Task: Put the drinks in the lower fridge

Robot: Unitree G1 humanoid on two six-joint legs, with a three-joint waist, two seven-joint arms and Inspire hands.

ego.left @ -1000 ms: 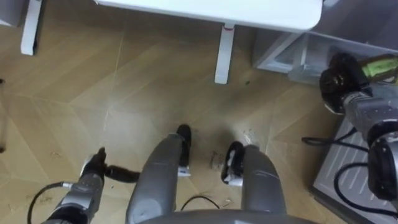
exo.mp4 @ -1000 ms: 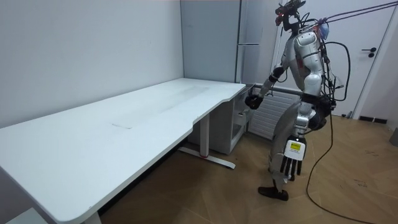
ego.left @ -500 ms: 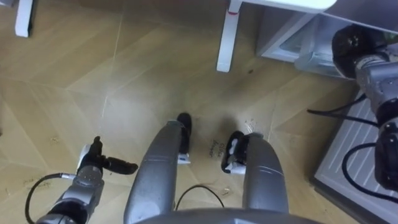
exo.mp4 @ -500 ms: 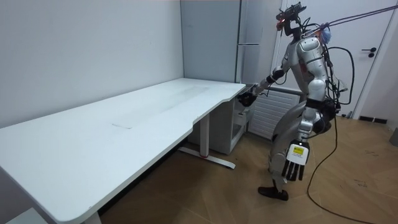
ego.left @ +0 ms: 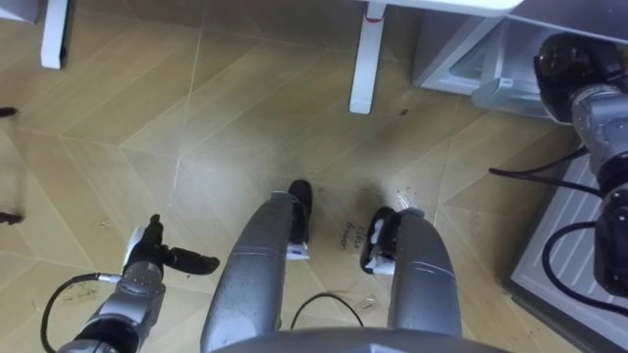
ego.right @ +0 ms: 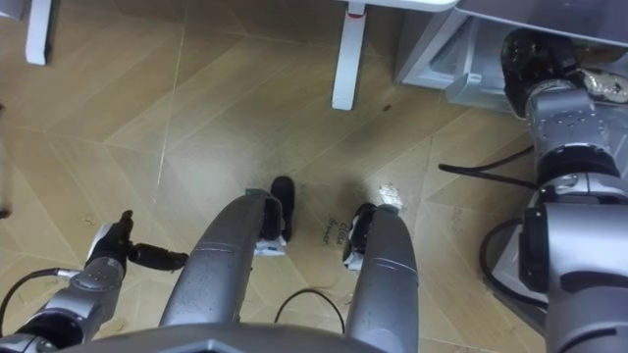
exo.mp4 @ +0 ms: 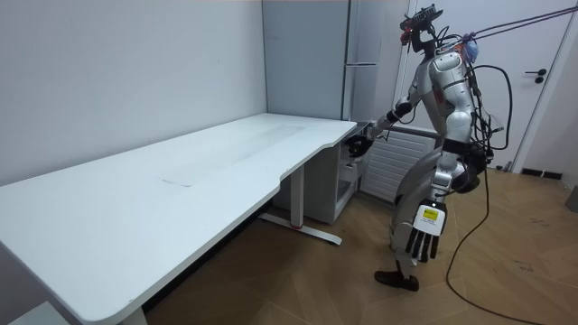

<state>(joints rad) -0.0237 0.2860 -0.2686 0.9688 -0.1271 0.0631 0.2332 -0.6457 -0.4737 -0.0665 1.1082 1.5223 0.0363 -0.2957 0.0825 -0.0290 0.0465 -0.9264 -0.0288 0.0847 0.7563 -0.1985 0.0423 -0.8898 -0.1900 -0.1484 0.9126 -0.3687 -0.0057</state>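
We see the right hand [ego.right: 535,54] curled round a green-labelled drink bottle [ego.right: 601,83] by the low pale fridge compartment [ego.right: 432,59], left hand [ego.right: 137,255] hanging loose-fingered; we'd keep the bottle level, reaching in slowly.

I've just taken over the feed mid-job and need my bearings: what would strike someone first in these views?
The long white desk spans the room view's left, and the robot stands at its far end, beside a tall grey fridge. Its right hand reaches forward toward a pale unit under the desk's end; its left hand hangs open at its side.
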